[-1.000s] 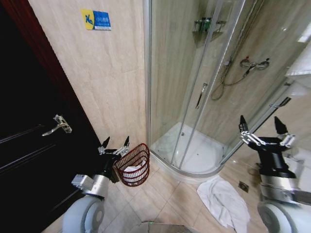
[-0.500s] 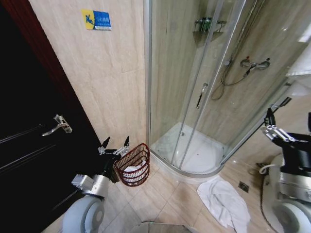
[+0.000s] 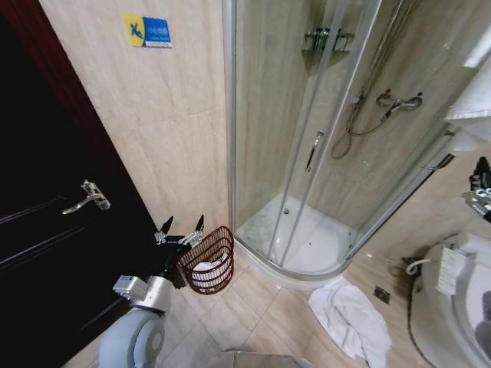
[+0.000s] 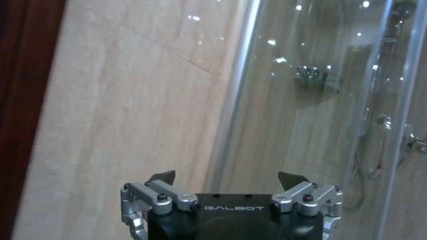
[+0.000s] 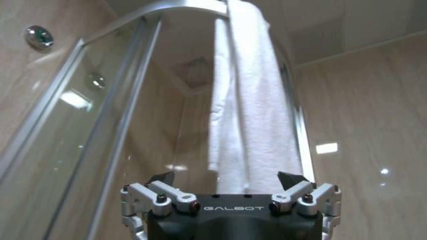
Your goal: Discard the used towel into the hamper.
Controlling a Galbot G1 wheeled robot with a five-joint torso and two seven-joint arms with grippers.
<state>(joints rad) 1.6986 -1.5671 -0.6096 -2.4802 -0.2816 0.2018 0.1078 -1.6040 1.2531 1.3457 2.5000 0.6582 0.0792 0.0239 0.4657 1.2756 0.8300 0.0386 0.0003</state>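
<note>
A: How far along can the task be judged, going left to right?

B: The left gripper [image 3: 182,228] is held idle with its fingers spread and empty, at about eleven o'clock of the hamper [image 3: 208,261] and just beside it. Something white is already seen inside the hamper, which stands on the floor by the wall. A white towel [image 3: 350,320] is left crumpled on the tiles at about four o'clock of the hamper, well apart from it, so the discarding is judged not done for that one.

A: And the right gripper [image 5: 227,180]?

B: It is raised, parted and empty, before a hanging towel [image 5: 247,95] draped over the shower enclosure [image 3: 307,153].

A: Any writing?

B: "GALBOT" is printed on both grippers. The blue-and-yellow wall sign [image 3: 147,31] cannot be read.
</note>
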